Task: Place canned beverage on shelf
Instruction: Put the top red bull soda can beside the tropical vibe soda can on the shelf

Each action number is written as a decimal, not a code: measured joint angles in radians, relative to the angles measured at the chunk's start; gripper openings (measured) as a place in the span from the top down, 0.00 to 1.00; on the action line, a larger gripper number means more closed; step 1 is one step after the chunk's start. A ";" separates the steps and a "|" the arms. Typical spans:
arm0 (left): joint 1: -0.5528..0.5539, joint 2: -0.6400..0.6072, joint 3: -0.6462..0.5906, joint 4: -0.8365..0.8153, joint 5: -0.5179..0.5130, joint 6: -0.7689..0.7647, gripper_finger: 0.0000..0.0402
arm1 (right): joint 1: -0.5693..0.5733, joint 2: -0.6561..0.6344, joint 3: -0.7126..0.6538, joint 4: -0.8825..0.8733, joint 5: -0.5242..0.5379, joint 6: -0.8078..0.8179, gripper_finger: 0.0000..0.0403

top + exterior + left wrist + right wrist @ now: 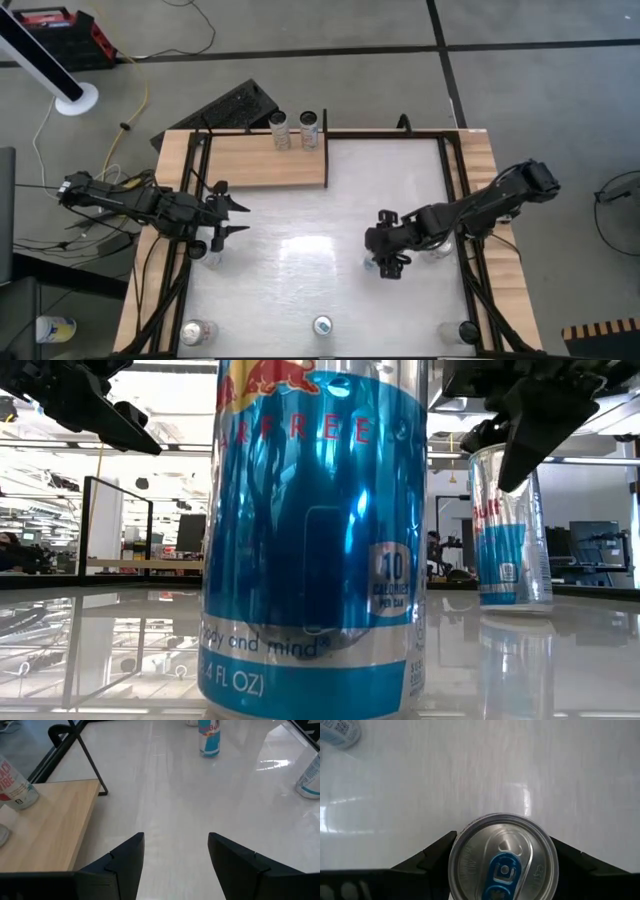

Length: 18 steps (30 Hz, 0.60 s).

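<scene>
Fingers of right gripper (pixel 502 851) astride upright can (pixel 502 857)

Low view: near can (pixel 315 540) cut off top and bottom, blocking mid-table; right gripper's (pixel 388 262) can (pixel 502 857) cropped by wrist pic's edge.

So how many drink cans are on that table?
8 cans, I think: two on the wooden shelf, three along the near edge, one at the right tool, one under the right arm, one by the left tool. Arms may hide others.
</scene>
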 joint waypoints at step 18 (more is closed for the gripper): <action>0.000 0.000 0.000 -0.010 0.000 0.000 0.49 | 0.001 0.032 0.119 -0.048 -0.055 0.067 0.05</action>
